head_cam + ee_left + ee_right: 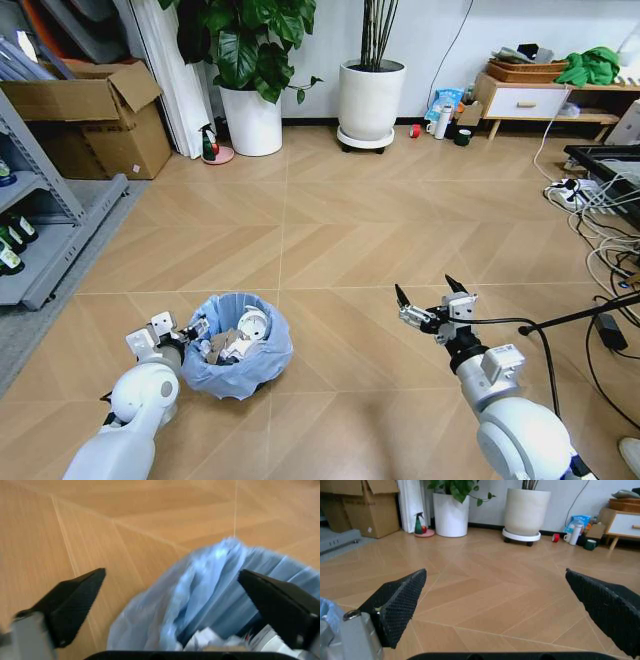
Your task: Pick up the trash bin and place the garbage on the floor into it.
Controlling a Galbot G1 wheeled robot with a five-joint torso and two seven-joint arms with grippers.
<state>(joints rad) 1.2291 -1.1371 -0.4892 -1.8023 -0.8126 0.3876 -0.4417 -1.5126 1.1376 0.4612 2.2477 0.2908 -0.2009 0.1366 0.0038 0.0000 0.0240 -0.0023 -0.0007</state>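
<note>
Your floor [330,250] looks litter-free: garbage [240,335] sits in the bin [238,350], just beside your left tool [190,335], jaws apart; right tool [432,292] hovers spread, empty.

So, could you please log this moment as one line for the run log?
trash bin on floor, garbage inside | left gripper open at bin rim | right gripper open, empty, above bare floor

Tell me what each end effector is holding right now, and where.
Nothing. The left end effector is open beside the trash bin, off its rim; the right end effector is open above bare floor.
</note>
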